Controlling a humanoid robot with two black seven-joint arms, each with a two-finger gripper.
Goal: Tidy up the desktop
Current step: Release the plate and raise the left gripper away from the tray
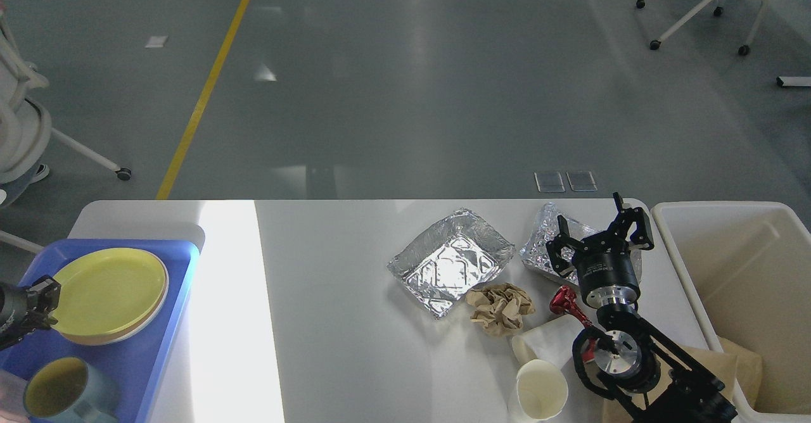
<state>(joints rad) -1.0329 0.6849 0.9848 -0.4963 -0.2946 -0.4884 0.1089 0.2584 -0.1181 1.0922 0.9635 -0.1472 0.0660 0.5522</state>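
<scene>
Hovering over the far right of the white tabletop (355, 359), the right hand (599, 236) has its fingers spread wide and empty, directly above a small foil tray (545, 242); the cream bin (747, 284) lies just to its right, off the tabletop's edge; the left hand (39, 296), too dark to judge, sits far off by the blue tray (161, 347); so the right arm is plainly nearer the litter.

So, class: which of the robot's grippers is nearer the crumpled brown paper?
Right. The right gripper hovers just right of the crumpled brown paper; the left gripper sits far left, by the yellow plate.
</scene>
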